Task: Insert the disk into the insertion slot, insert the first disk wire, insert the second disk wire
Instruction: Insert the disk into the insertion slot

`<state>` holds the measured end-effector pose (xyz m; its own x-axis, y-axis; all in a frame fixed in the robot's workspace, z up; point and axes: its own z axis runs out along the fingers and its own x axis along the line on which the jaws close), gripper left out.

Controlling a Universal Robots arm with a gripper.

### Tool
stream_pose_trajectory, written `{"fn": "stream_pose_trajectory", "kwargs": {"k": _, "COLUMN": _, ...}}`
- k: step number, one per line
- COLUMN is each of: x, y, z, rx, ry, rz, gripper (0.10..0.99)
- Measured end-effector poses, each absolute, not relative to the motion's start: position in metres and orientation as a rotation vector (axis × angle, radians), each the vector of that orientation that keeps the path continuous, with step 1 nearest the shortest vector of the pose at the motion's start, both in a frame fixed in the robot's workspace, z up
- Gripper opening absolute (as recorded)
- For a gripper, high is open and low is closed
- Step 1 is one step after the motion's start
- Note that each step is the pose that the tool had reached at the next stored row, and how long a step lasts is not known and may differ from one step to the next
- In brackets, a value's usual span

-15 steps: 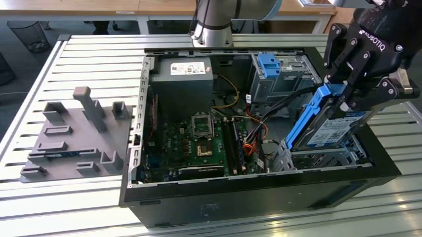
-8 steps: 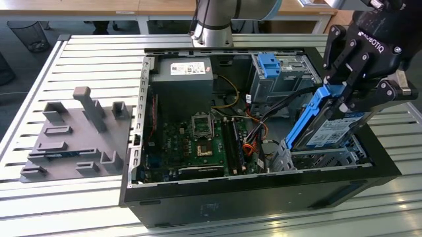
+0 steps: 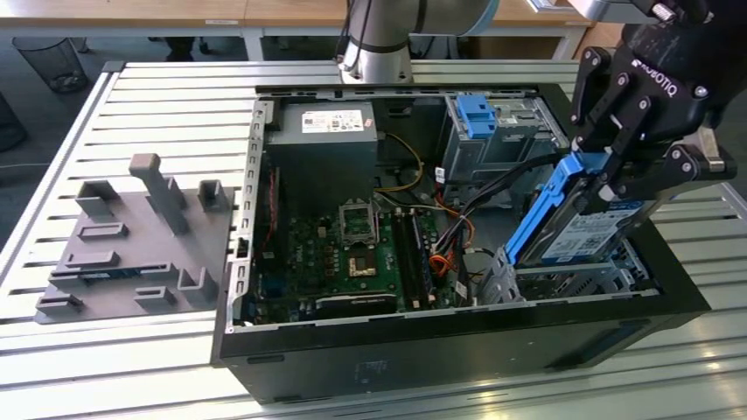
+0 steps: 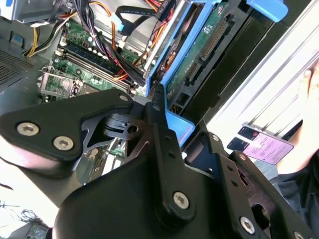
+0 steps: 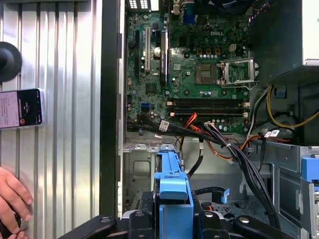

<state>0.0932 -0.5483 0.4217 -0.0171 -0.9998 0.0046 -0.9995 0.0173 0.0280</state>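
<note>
Green motherboard [image 3: 350,249] inside the open black computer case [image 3: 467,350], grey fixture block [image 3: 129,245] beside it on the slatted table [image 3: 175,96]

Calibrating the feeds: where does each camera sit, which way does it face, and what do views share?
Exterior view: off the arm, looking down into the computer case; arm and gripper show, jaws shut on the disk.
First wrist view: on the wrist, facing the motherboard past the disk; gripper base shows.
Second wrist view: on the wrist, facing the disk's circuit-board side along the gripper's links.
Shared: both wrist views show a person's hand.
</note>
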Motion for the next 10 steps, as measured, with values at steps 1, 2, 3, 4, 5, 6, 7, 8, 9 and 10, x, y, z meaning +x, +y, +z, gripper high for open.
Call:
{"fn": "stream_pose_trajectory", "kwargs": {"k": 1, "x": 0.0932, "y": -0.5483, "z": 0.4214, "rx": 2.186, "ry": -2.224, "rz": -0.026, "gripper": 0.365}}
{"fn": "stream_pose_trajectory", "kwargs": {"k": 2, "x": 0.0932, "y": -0.5483, "z": 0.4212, "rx": 2.186, "ry": -2.224, "rz": -0.026, "gripper": 0.365}}
{"fn": "stream_pose_trajectory", "kwargs": {"k": 3, "x": 0.0932, "y": -0.5483, "z": 0.4209, "rx": 2.186, "ry": -2.224, "rz": -0.026, "gripper": 0.365}}
{"fn": "stream_pose_trajectory", "kwargs": {"k": 4, "x": 0.0932, "y": -0.5483, "z": 0.4206, "rx": 2.186, "ry": -2.224, "rz": -0.026, "gripper": 0.365}}
{"fn": "stream_pose_trajectory", "kwargs": {"k": 5, "x": 0.0932, "y": -0.5483, "z": 0.4203, "rx": 2.186, "ry": -2.224, "rz": -0.026, "gripper": 0.365}}
{"fn": "stream_pose_trajectory", "kwargs": {"k": 6, "x": 0.0932, "y": -0.5483, "z": 0.42, "rx": 2.186, "ry": -2.224, "rz": -0.026, "gripper": 0.365}}
{"fn": "stream_pose_trajectory", "kwargs": {"k": 7, "x": 0.0932, "y": -0.5483, "z": 0.4197, "rx": 2.186, "ry": -2.224, "rz": -0.026, "gripper": 0.365}}
{"fn": "stream_pose_trajectory", "kwargs": {"k": 8, "x": 0.0932, "y": -0.5483, "z": 0.4194, "rx": 2.186, "ry": -2.224, "rz": -0.026, "gripper": 0.365}}
{"fn": "stream_pose_trajectory", "kwargs": {"k": 9, "x": 0.0932, "y": -0.5483, "z": 0.4191, "rx": 2.186, "ry": -2.224, "rz": -0.026, "gripper": 0.365}}
{"fn": "stream_pose_trajectory", "kwargs": {"k": 10, "x": 0.0932, "y": -0.5483, "z": 0.4188, "rx": 2.186, "ry": -2.224, "rz": -0.026, "gripper": 0.365}}
